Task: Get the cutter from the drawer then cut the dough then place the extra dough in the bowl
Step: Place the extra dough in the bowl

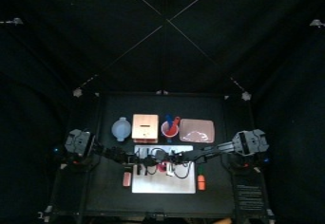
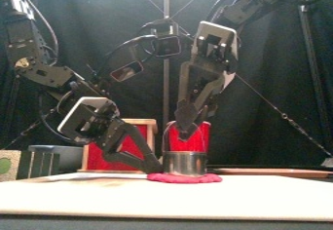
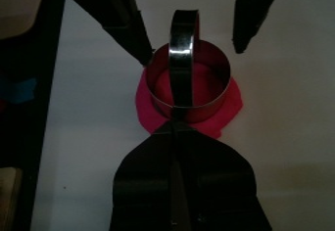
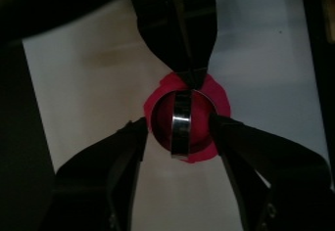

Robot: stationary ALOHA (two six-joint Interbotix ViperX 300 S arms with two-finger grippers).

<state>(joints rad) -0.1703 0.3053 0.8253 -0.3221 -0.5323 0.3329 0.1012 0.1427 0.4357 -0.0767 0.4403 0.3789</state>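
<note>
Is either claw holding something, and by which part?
The left claw is shut on the wire handle of the metal cutter. The right claw stands open astride the cutter, gripping nothing.

A round metal cutter with a wire handle [image 2: 184,163] stands upright on a flat pink dough disc [image 2: 184,178], which lies on a white cutting board [image 2: 166,199].

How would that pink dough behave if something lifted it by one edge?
Likely floppy: the dough lies thin and flat on the white board, so it should droop. It looks soft under the cutter standing on it, so it might tear or stick rather than slide.
</note>
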